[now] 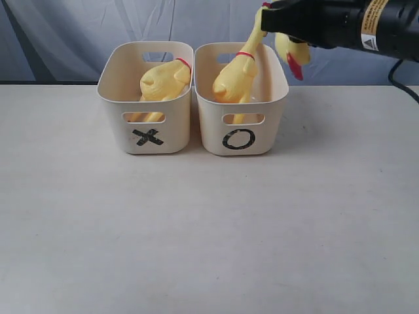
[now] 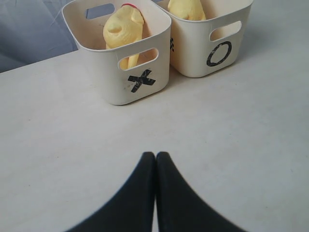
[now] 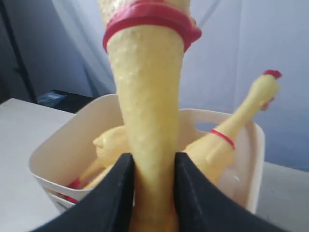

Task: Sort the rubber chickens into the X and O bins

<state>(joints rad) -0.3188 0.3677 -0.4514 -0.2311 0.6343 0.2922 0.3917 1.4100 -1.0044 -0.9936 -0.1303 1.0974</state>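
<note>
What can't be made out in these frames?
- Chicken count in the X bin and O bin: walls hide lower contents, every view.
- Held chicken beyond its red ring: cut by top edge, right wrist view.
- Left gripper: outside the exterior view.

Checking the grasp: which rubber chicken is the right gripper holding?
The chicken whose neck is pinched in the right gripper, red ring just past it; the other chickens lie loose in the bin beyond.

You see the cream plastic X-marked bin (image 1: 171, 134) and O-marked bin (image 1: 209, 131) head-on from slightly above the pale desk (image 1: 209, 229) in the exterior view, obliquely from the left wrist, one close-up from the right wrist.
</note>
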